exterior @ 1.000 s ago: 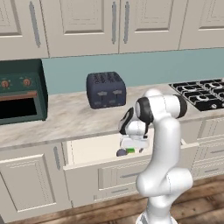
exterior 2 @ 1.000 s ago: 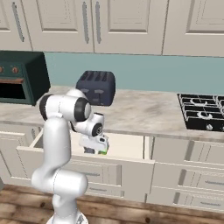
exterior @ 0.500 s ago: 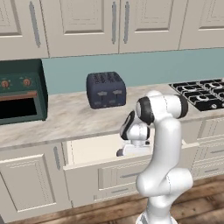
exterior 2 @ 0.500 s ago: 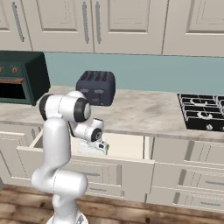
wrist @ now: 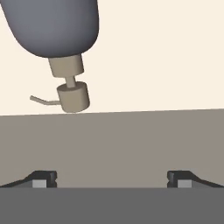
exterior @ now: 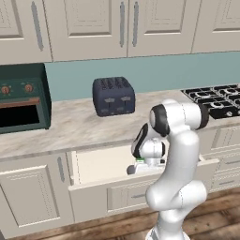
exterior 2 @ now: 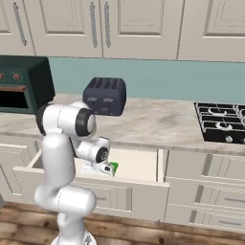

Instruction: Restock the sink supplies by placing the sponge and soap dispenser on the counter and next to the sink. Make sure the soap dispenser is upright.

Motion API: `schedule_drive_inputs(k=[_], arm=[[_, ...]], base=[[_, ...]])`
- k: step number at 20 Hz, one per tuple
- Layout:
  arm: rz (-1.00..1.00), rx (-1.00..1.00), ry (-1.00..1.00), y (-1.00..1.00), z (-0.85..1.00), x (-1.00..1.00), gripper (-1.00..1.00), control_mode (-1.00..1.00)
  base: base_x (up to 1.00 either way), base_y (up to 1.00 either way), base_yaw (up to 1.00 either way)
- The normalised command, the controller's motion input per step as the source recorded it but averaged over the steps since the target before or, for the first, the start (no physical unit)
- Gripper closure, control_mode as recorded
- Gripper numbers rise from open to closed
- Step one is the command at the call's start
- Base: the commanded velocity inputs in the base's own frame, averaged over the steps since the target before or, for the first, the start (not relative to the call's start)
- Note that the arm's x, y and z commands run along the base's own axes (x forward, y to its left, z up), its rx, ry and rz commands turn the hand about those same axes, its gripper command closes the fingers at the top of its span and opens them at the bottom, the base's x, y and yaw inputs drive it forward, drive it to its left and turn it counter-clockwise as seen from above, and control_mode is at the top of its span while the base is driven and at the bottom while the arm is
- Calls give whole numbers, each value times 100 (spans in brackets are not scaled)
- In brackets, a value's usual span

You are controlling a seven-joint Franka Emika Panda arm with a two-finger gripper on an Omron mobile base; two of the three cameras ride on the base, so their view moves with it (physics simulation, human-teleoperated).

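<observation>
Two things you're after are both sitting down in the open drawer (exterior: 93, 168) under the marbled countertop (exterior: 70, 126). The soap dispenser (wrist: 57, 26) is lying on the pale drawer floor; in the hand view its grey-blue body is filling the top left, with the tan pump collar and thin nozzle pointing toward the gripper (wrist: 111, 179). In the left base view you're seeing it as a small grey shape (exterior: 131, 169) just beside the wrist. The sponge (exterior 2: 114, 167) is showing as a bright green bit right by the hand, also inside the drawer.

Your gripper's fingers (wrist: 43, 178) are spread wide apart with nothing between them, hanging close to the dispenser's pump end but not touching it. In the base views the hand is dipping into the drawer, over its front part.

Further out, a dark blue toaster (exterior: 114, 96) is sitting on the countertop behind the drawer, a green toaster oven (exterior: 21, 96) is off to the left, and a black gas stovetop (exterior: 218, 98) is off to the right.
</observation>
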Motion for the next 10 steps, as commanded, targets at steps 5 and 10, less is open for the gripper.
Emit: schedule_drive_inputs(k=[5, 10], arm=[[2, 0, 0, 0, 28, -77, -100, -100], [1, 0, 0, 0, 39, -65, -100, -100]], base=[[0, 0, 0], [0, 0, 0]])
